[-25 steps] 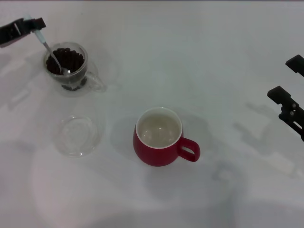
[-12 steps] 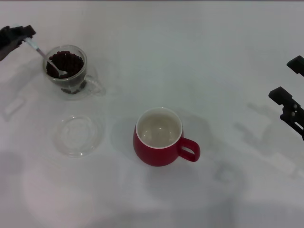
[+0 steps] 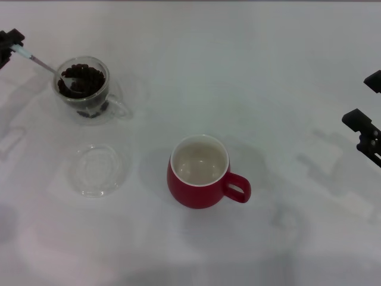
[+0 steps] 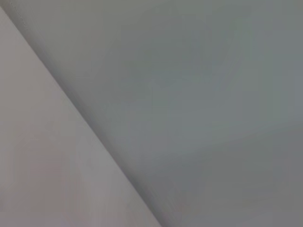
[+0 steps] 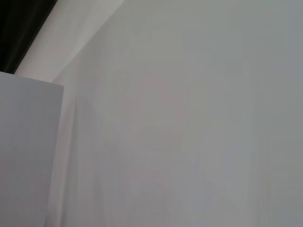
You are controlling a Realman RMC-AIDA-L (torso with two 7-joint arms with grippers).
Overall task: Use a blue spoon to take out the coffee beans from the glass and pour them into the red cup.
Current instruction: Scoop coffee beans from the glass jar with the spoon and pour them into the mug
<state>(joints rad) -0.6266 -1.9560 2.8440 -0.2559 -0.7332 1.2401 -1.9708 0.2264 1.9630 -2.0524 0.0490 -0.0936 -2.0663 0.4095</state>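
While scooping: I am working my left end effector [image 3: 7,43] at the far left edge of the head view, gripping the pale handle of the blue spoon [image 3: 37,61].
Spoon angle: it is slanting down so the metal bowl is dipping over the rim into the coffee beans [image 3: 82,80], a low tilt that I judge suits sliding under them.
Glass [image 3: 83,88]: clear, double-walled, side handle pointing toward the red cup [image 3: 201,173]; it is standing far-left on the counter [image 3: 250,71], filled with dark oval beans.
Red cup: glossy, cream inside, showing no beans, sitting mid-counter, well apart from the glass.
Saucer [image 3: 95,170]: clear, lying between them, nearer the glass.
Right end effector [image 3: 366,104]: idling at the right edge, fingers spread apart.
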